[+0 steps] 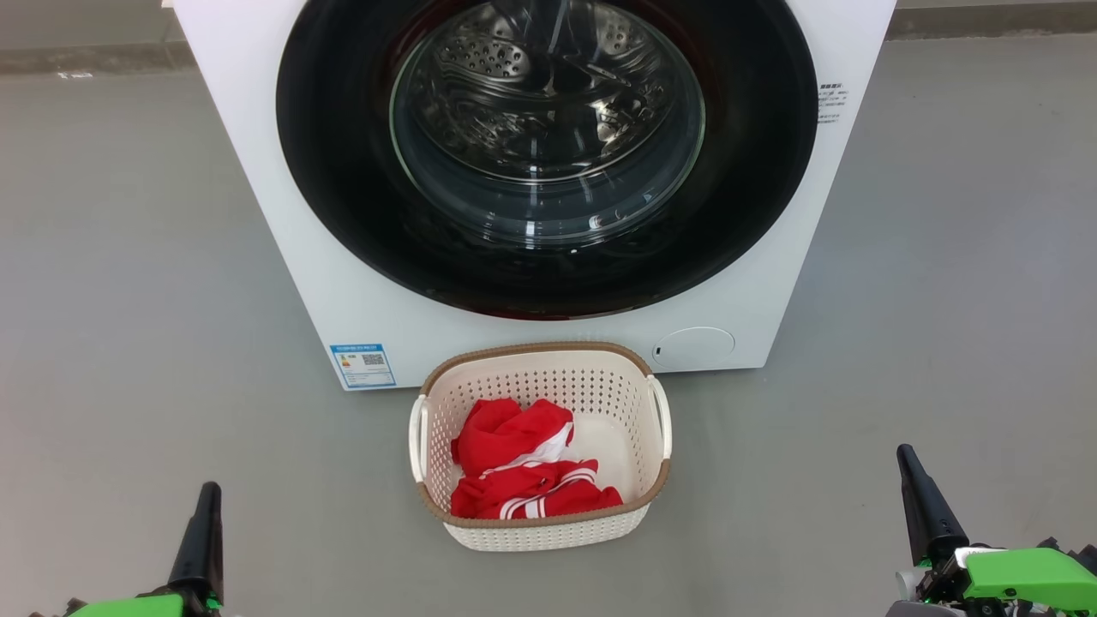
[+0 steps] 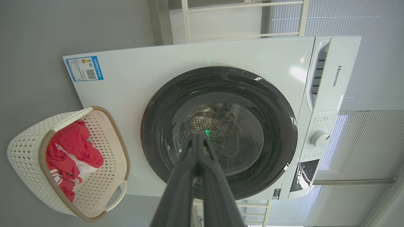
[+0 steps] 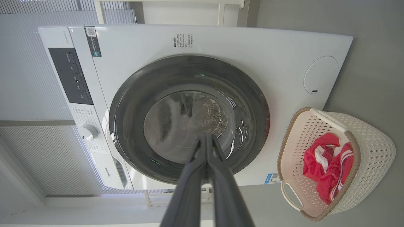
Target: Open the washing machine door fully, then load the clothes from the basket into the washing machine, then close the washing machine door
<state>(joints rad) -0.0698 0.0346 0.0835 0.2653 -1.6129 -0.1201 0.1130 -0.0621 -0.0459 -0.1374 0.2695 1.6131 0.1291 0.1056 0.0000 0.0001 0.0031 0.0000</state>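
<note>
Clothes (image 1: 523,467) (red, white-striped) lie crumpled in the basket (image 1: 548,531) just before the washing machine (image 1: 737,300), its door (image 1: 343,171) shut. Your left gripper (image 1: 208,491) and right gripper (image 1: 904,454) are pressed together, holding nothing.

Door (image 1: 754,171) shut; clothes (image 1: 523,467) in basket (image 1: 548,536) (red).

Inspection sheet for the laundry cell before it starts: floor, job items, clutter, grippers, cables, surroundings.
Surface: grey floor, level, dry-looking.
Job's things: washing machine door shut on the washing machine; red clothes in the basket, which stands on the floor before the machine.
Clutter: nothing seen.
Grippers: left gripper and right gripper low, touching nothing, jaws shut, empty.
Cables: nothing seen.
Surroundings: white frame behind the machine; ribbed wall panels.
</note>
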